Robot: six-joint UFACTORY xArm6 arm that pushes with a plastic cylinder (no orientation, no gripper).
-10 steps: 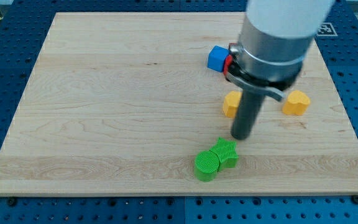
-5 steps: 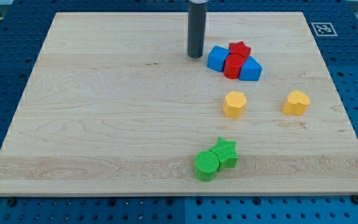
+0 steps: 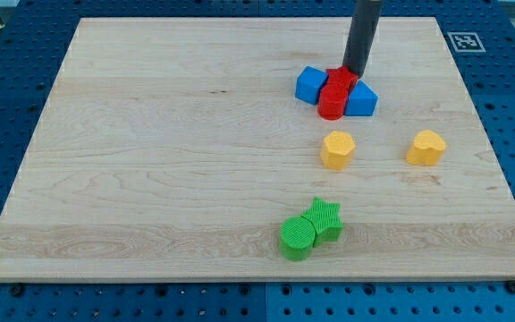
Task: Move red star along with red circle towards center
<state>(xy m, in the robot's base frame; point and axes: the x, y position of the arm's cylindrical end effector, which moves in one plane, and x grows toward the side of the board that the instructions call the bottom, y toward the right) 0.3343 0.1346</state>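
Observation:
The red circle point(image 3: 333, 99) sits in the upper right part of the wooden board point(image 3: 150, 152), wedged between two blue blocks. The red star point(image 3: 342, 79) lies just behind it toward the view's top, partly hidden by the circle. My tip point(image 3: 357, 72) is at the star's upper right edge, touching or nearly touching it. A blue cube point(image 3: 310, 84) is on the left of the reds and a blue triangular block point(image 3: 361, 99) on the right.
A yellow hexagon block point(image 3: 337, 149) and a yellow heart block point(image 3: 426, 148) lie below the red group. A green circle point(image 3: 298, 238) and a green star point(image 3: 325, 218) touch each other near the board's bottom edge.
My tip moved from the left of the blue cube, across the top, to the upper right of the red star. The red star and circle have shifted slightly down.

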